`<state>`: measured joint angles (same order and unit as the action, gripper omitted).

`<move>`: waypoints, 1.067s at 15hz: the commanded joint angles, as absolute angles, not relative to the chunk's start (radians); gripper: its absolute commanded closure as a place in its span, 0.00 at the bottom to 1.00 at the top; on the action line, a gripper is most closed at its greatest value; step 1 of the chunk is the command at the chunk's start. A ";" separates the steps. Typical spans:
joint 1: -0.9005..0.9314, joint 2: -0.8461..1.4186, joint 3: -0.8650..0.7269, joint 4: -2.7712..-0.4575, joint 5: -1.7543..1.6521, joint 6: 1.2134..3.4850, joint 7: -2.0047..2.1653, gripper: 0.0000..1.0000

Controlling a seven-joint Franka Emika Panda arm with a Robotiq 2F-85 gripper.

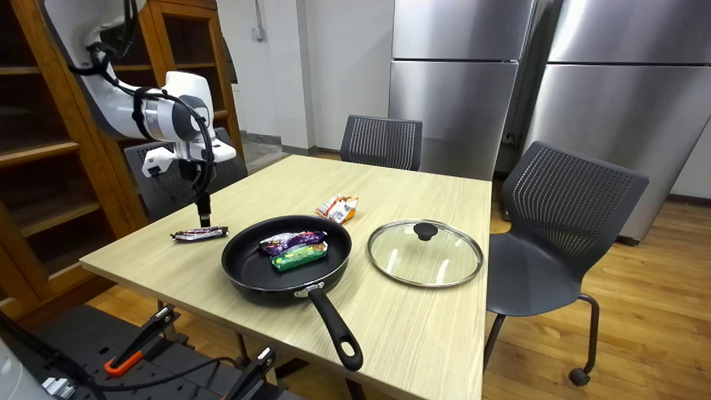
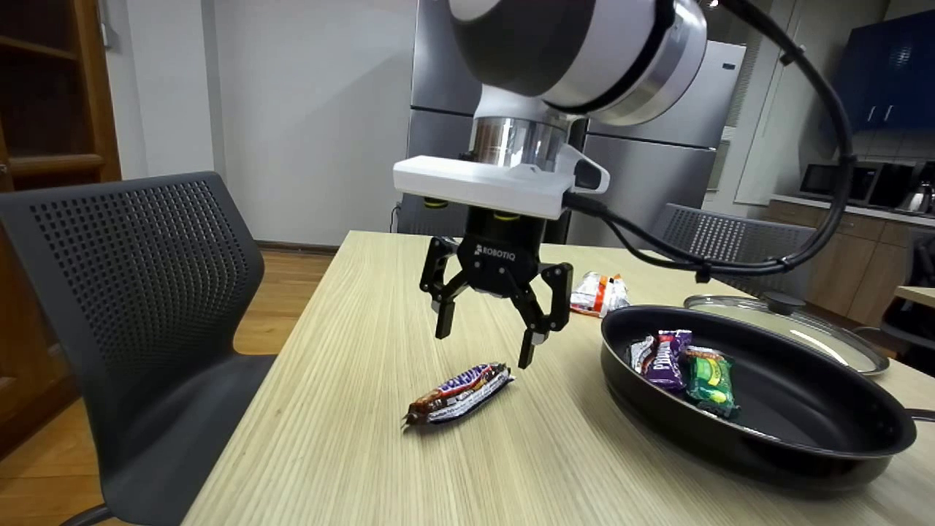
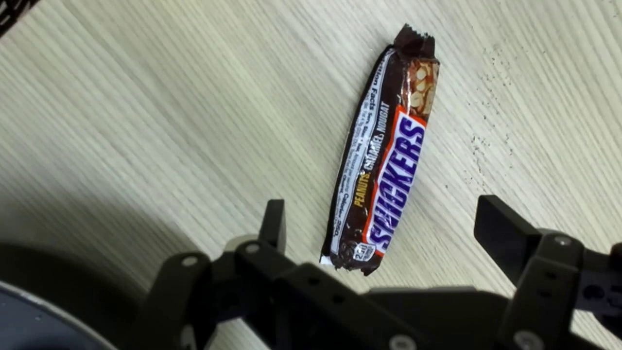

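Wrist view, go: what's under the gripper [image 3: 381,221]?

Candy bar [image 3: 381,160] on the worktop [image 3: 194,107], slightly askew, near end showing between the fingers [image 3: 503,238]. They're spread wide, pinching nothing. I'd twist a touch to square up, then centre on its middle.

In an exterior view, any contact?

Looks like none; fingers hang just above the bar, pan [image 2: 796,394] beside. I'd lower straight, keep the pan-side finger off the rim, close gently.

And in an exterior view, what's around?

Purple packet [image 1: 306,239] and green packet [image 1: 300,257] inside the pan, lid [image 1: 425,255] beside it, snack bag [image 1: 338,208] behind. Gripper's edge-on, gap unreadable.
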<state>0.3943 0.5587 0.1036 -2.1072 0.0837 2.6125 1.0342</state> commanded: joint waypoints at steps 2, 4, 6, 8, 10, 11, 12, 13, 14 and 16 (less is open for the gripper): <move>0.383 0.651 0.128 -1.990 0.132 2.547 1.014 0.00; 0.381 0.677 0.132 -1.962 0.145 2.532 1.009 0.00; 0.379 0.698 0.135 -1.942 0.156 2.520 1.006 0.00; 0.379 0.711 0.134 -1.931 0.164 2.511 1.008 0.00; 0.376 0.723 0.134 -1.922 0.170 2.502 1.007 0.00; 0.375 0.727 0.134 -1.918 0.174 2.499 1.007 0.00; 0.375 0.732 0.134 -1.914 0.177 2.495 1.007 0.00; 0.373 0.736 0.134 -1.911 0.180 2.493 1.006 0.00; 0.372 0.739 0.134 -1.908 0.183 2.492 1.005 0.00; 0.370 0.744 0.134 -1.904 0.188 2.493 1.002 0.00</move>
<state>0.3895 0.7292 0.1182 -1.9398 0.1638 2.5337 1.0307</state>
